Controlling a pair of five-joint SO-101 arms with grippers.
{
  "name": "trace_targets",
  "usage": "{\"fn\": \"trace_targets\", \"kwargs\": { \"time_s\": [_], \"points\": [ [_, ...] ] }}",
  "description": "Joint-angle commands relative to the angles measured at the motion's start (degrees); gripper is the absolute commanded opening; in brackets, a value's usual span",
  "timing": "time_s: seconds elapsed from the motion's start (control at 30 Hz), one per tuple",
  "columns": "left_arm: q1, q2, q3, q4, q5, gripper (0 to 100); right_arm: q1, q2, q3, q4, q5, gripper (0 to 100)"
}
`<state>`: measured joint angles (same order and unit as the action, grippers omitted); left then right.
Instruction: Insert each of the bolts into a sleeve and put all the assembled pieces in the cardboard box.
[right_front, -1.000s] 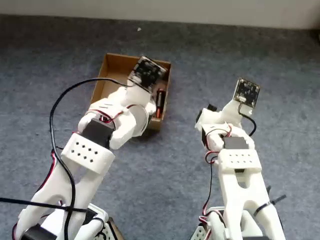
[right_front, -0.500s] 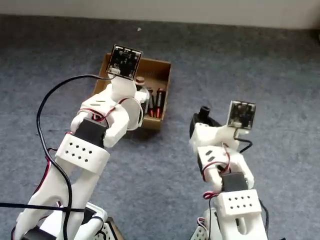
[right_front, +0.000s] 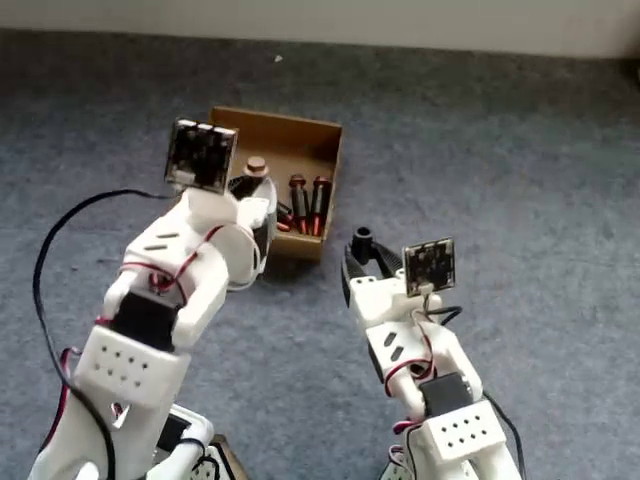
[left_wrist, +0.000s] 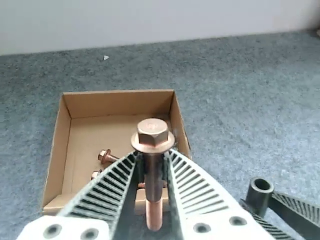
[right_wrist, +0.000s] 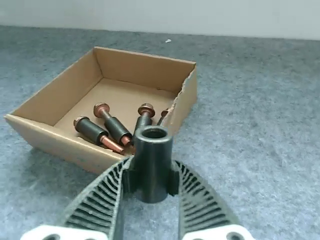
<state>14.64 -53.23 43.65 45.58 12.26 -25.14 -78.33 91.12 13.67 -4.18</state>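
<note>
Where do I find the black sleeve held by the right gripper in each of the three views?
High view: black sleeve just outside the cardboard box's near corner.
Left wrist view: sleeve beside the held bolt, outside the box.
Right wrist view: sleeve upright in the right gripper, before the box.
Shared landmark: the cardboard box.

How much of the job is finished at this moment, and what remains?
Done: at least three assembled pieces lie in the box. In hand: the left gripper is shut on a bare bolt, and the right gripper is shut on an empty sleeve. Left: put this bolt into the sleeve and place the pair in the box.
</note>
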Motion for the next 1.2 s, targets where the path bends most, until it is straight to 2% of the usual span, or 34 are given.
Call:
{"fn": "trace_targets", "kwargs": {
  "time_s": [0.0,0.3,0.37,0.6,0.77,1.17],
  "points": [
    [2.8,-10.4,3.6,-1.5,1.1,1,-3.8,-7.4,2.2,-1.5,0.6,0.5],
    [9.2,-28.6,13.7,-1.5,1.1,1,-10.5,-24.0,10.7,-1.1,0.6,0.5],
    [10.9,-32.2,15.3,-1.5,1.1,1,-11.0,-26.8,11.0,1.7,0.6,0.5],
    [12.4,-42.0,16.1,-1.5,1.0,1,-15.4,-25.5,11.1,3.5,1.0,0.5],
    [12.7,-45.2,16.1,-1.2,0.9,1,-18.3,-25.7,11.1,7.8,8.3,0.5],
    [12.8,-45.9,19.6,-1.5,0.8,1,-20.1,-26.1,11.5,8.1,8.5,0.5]
  ]
}}
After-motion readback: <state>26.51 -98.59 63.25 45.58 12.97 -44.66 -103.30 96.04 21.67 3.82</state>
